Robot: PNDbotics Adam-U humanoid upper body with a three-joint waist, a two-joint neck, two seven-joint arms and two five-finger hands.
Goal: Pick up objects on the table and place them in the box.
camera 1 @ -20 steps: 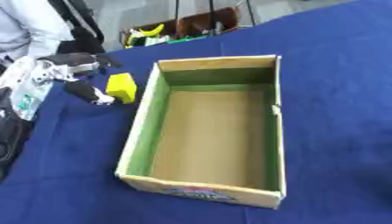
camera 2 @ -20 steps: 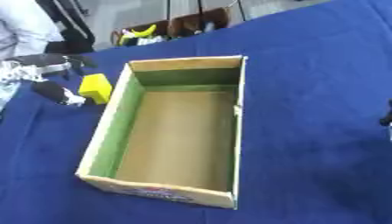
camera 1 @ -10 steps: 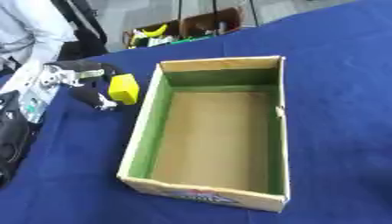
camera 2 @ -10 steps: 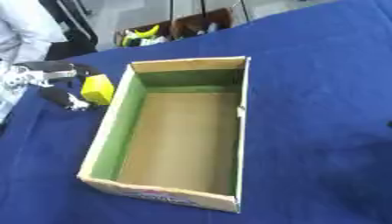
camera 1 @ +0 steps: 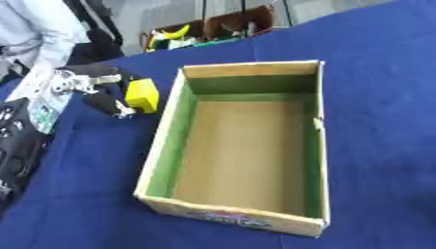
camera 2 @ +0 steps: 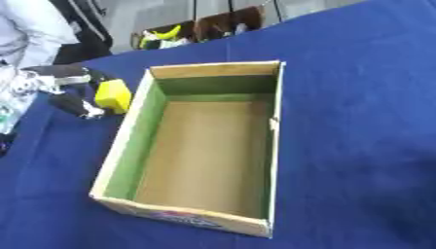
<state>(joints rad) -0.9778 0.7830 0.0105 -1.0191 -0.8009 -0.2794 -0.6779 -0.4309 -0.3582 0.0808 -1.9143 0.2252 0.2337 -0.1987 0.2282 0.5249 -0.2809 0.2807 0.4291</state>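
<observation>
An open cardboard box [camera 1: 312, 146] with green inner walls stands in the middle of the blue table [camera 1: 383, 73], and nothing lies inside it. Just outside its far left wall is a small yellow block [camera 1: 142, 95]. My left hand [camera 1: 100, 86] comes in from the left, its black fingers above the block and its thumb below, pinching the block's left side. I cannot tell whether the block rests on the cloth or hangs just above it. My right hand shows in neither view.
My pale left forearm shows to the left of my hand, and a black object [camera 1: 15, 155] sits at the lower left edge. Crates with a banana [camera 1: 176, 33] stand beyond the table's far edge. A person in white [camera 1: 38, 34] stands at the upper left.
My left hand has moved in to the yellow block. A dark shape at the right edge of the right eye view has gone.
</observation>
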